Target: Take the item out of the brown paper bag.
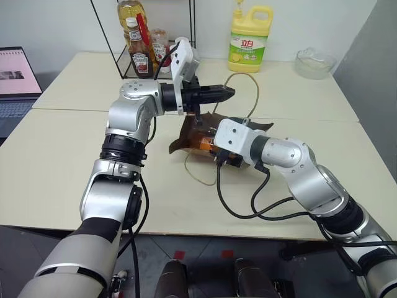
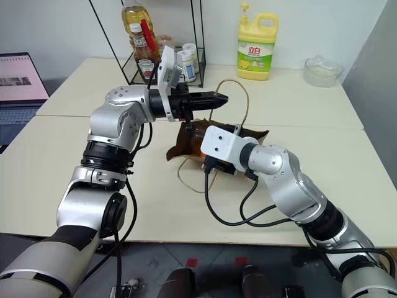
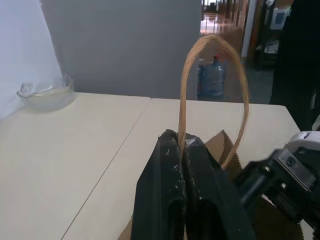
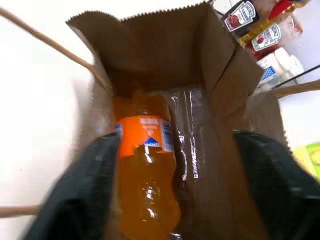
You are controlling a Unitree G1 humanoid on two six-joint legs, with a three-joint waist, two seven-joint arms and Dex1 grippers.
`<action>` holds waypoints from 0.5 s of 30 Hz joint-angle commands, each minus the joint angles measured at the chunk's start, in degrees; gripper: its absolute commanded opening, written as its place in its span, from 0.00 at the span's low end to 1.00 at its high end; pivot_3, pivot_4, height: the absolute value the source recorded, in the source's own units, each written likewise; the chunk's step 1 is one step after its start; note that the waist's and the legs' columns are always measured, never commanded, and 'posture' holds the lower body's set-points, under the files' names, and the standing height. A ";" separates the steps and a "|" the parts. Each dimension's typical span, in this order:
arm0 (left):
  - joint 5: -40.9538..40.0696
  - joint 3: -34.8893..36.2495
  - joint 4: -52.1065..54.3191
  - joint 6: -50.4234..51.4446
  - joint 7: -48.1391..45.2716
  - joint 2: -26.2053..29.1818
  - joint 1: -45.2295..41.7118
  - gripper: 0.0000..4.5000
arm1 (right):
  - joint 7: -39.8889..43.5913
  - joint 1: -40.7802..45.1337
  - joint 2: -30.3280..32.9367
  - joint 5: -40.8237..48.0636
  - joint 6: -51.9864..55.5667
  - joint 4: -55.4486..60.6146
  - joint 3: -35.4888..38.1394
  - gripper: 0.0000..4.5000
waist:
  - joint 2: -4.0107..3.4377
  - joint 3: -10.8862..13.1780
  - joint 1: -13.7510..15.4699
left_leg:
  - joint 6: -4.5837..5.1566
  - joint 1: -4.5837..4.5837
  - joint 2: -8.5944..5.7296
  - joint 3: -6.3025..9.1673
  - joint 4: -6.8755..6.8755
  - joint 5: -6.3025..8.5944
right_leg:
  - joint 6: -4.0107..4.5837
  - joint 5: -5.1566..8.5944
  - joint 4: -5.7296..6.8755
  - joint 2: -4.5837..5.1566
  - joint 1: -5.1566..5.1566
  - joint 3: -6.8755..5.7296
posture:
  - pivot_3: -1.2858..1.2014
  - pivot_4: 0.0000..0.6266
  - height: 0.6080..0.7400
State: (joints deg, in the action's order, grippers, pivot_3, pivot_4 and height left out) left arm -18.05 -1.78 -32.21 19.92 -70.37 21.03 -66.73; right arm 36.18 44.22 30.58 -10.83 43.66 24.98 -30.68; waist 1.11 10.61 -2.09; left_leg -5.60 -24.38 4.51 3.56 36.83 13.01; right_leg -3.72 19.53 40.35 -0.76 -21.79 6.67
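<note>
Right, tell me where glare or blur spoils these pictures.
Right wrist view: the right gripper's fingers are blurred at the frame's edges, and highlights streak the glossy orange drink bottle lying in the brown paper bag. Left wrist view: the shut left gripper is soft, the doorway behind washed out.

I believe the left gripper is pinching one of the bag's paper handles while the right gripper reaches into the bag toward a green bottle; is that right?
Not quite: the bottle is orange, not green, as the right wrist view shows. The rest holds: the left gripper is shut on a handle of the brown paper bag, and the right gripper reaches into the bag with its fingers either side of the bottle.
</note>
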 commanded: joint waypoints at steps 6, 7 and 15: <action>-1.94 1.97 1.36 0.84 0.64 -0.05 -2.17 0.00 | 1.04 -1.99 2.35 -6.62 -6.40 3.68 -0.63 0.71 | 0.00 0.00 0.00 | -0.03 -0.01 0.00 0.00 0.01 -0.01 | 0.00 0.00 0.00 0.01 0.01 0.00 | 0.52 0.24 1.00; -2.12 2.11 1.44 1.15 0.80 -0.14 -2.21 0.00 | 1.61 -2.00 3.27 -7.84 -8.07 3.92 -1.27 0.71 | 0.00 0.00 0.02 | -0.02 -0.02 0.00 0.00 0.01 -0.01 | 0.00 0.00 0.00 0.01 0.01 0.00 | 0.52 0.24 1.00; -2.91 1.93 2.81 1.91 0.26 -0.28 -1.87 0.00 | 5.86 0.09 2.69 -10.83 -9.16 -0.03 -2.07 0.71 | 0.00 0.00 0.02 | -0.10 -0.02 0.00 0.00 0.01 -0.06 | 0.00 0.00 -0.01 0.01 0.00 0.00 | 0.52 0.24 1.00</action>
State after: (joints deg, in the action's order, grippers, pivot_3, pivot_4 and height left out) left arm -19.32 -0.72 -32.06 22.01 -69.57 20.91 -66.80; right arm 41.32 42.30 33.39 -19.97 35.22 24.89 -33.32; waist 1.11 10.61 -2.07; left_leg -5.70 -24.40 4.51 3.56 36.84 12.95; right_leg -3.72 19.53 40.34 -0.75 -21.78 6.67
